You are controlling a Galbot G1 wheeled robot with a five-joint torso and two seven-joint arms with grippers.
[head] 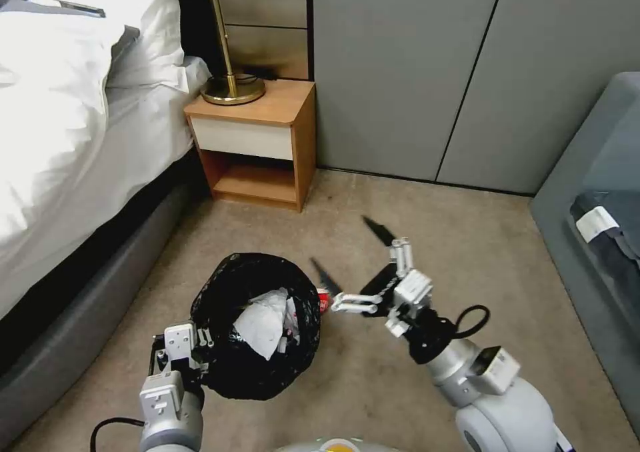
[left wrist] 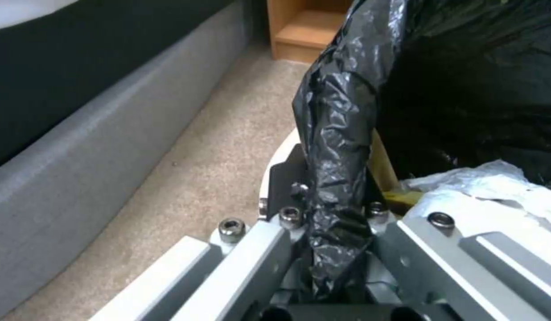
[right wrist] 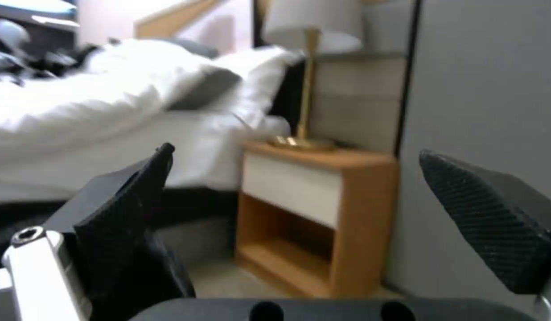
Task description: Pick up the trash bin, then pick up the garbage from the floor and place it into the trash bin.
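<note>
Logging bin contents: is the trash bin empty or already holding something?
Holding something. Crumpled white tissue lies inside the trash bin, whose rim the left gripper clamps.

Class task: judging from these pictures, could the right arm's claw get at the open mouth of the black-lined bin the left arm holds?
Probably yes. The right claw, open and empty, hangs just beside the round black-lined trash bin, with a small red item on the carpet between them; the left claw grips the far rim.
</note>
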